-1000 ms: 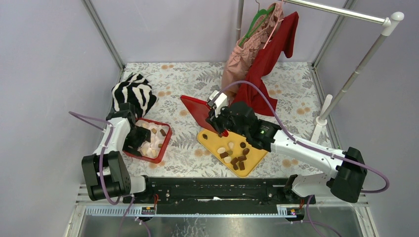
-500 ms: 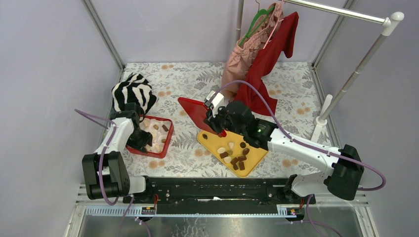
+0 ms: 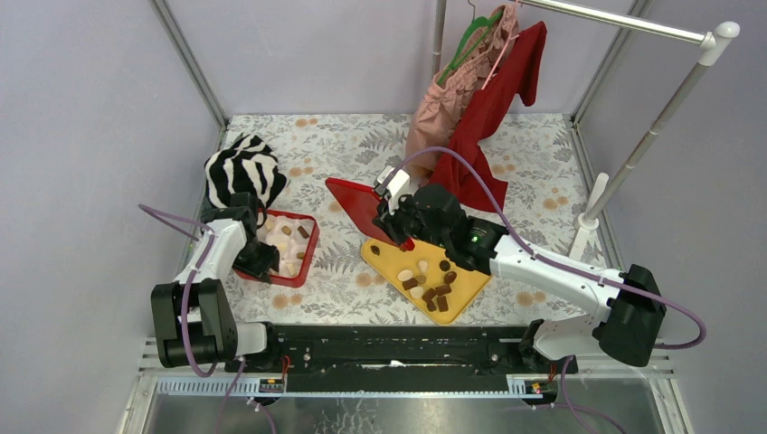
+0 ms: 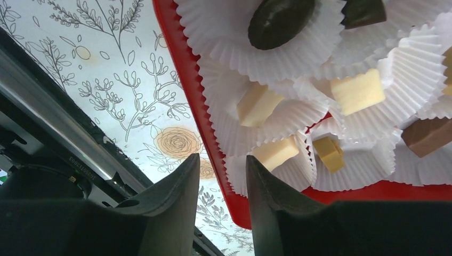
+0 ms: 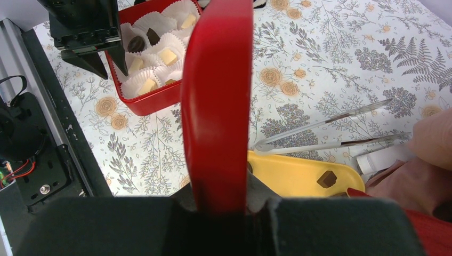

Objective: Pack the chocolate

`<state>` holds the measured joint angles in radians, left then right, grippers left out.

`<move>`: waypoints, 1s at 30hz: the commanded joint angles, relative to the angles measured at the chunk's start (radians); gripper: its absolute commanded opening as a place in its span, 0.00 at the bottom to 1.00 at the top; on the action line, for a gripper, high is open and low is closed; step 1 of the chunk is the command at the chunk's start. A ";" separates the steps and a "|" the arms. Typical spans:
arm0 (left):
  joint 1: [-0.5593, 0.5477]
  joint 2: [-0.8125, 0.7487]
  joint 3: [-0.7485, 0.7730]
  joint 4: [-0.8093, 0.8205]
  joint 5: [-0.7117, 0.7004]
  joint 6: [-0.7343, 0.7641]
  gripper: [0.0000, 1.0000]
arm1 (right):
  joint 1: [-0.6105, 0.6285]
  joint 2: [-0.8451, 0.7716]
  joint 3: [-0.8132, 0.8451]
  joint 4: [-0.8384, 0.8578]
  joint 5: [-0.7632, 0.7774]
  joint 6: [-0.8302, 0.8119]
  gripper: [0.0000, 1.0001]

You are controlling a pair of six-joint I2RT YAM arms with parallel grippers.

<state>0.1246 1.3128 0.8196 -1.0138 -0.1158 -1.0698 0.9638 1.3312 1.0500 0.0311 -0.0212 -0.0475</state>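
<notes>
Leftward, near the worktop's left edge, one red box [image 4: 195, 106] holds chocolate [image 4: 356, 92] in white paper cups [image 4: 229, 37]. At least seven pieces show: cream blocks, a dark oval, brown squares. The left gripper [image 4: 221, 160] straddles the box wall, fingers narrow; whether they pinch it cannot be told. Toward the near edge, one yellow tray [image 3: 389, 263] carries about ten more. The right gripper [image 5: 218, 201] clamps one upright red lid [image 5: 218, 80].

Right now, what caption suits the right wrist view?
Right gripper clamps a flat red lid upright; beyond, a red square box of paper-cupped chocolates.
</notes>
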 commanded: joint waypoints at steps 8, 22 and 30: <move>-0.004 -0.055 -0.051 0.059 -0.023 -0.042 0.30 | -0.006 0.008 0.058 0.035 -0.022 -0.015 0.01; -0.004 -0.039 -0.055 0.072 -0.009 -0.027 0.05 | -0.006 0.012 0.056 0.036 -0.025 -0.012 0.01; -0.035 -0.037 -0.042 0.079 0.009 -0.024 0.00 | -0.006 0.015 0.058 0.037 -0.026 -0.014 0.01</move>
<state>0.1143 1.2732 0.7734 -0.9760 -0.1123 -1.0924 0.9638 1.3495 1.0515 0.0311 -0.0284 -0.0483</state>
